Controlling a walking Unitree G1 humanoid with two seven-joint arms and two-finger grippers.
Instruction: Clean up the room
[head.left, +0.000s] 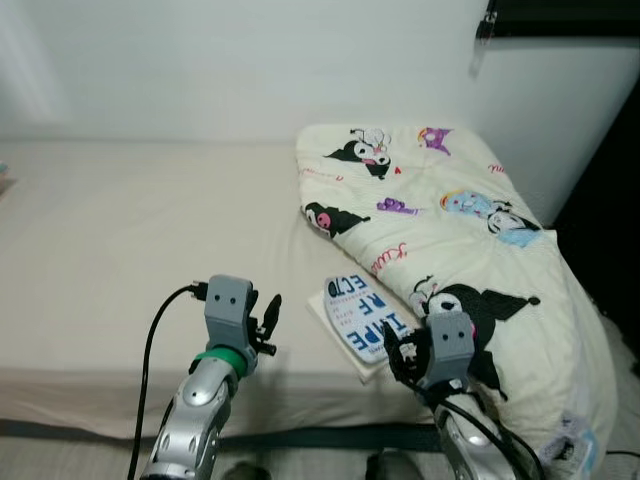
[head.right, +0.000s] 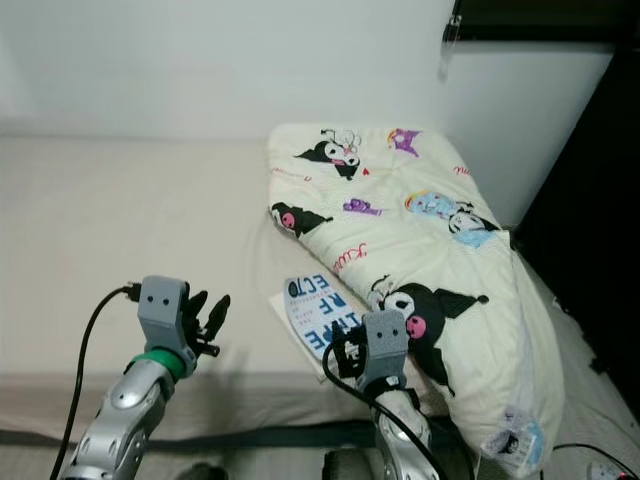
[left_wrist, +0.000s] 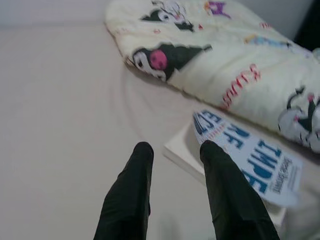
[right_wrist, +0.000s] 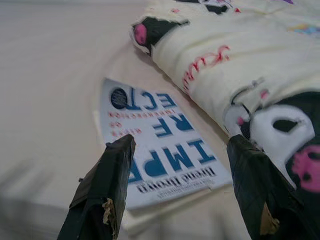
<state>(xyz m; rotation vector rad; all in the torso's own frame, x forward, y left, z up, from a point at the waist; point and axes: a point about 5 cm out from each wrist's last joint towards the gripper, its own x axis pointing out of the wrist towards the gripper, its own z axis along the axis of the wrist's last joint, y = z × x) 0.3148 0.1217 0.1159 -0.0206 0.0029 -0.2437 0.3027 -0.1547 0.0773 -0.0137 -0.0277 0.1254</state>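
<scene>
A white book with blue lettering (head.left: 366, 322) lies on the beige bed (head.left: 120, 260) near its front edge, just beside a cream cartoon-print quilt (head.left: 450, 230). My right gripper (right_wrist: 180, 150) hovers open just above the book's near end, one finger (right_wrist: 107, 185) on each side of the cover. My left gripper (left_wrist: 172, 150) is open to the left of the book (left_wrist: 240, 155), above bare sheet, its fingertips close to the book's corner. In the left eye view both wrists, left (head.left: 232, 320) and right (head.left: 445, 350), rise from below the bed edge.
The folded quilt covers the bed's right side and hangs over its front corner. A white wall (head.left: 250, 60) runs behind the bed. A dark gap (head.left: 610, 240) lies to the right. The bed's left part is bare sheet.
</scene>
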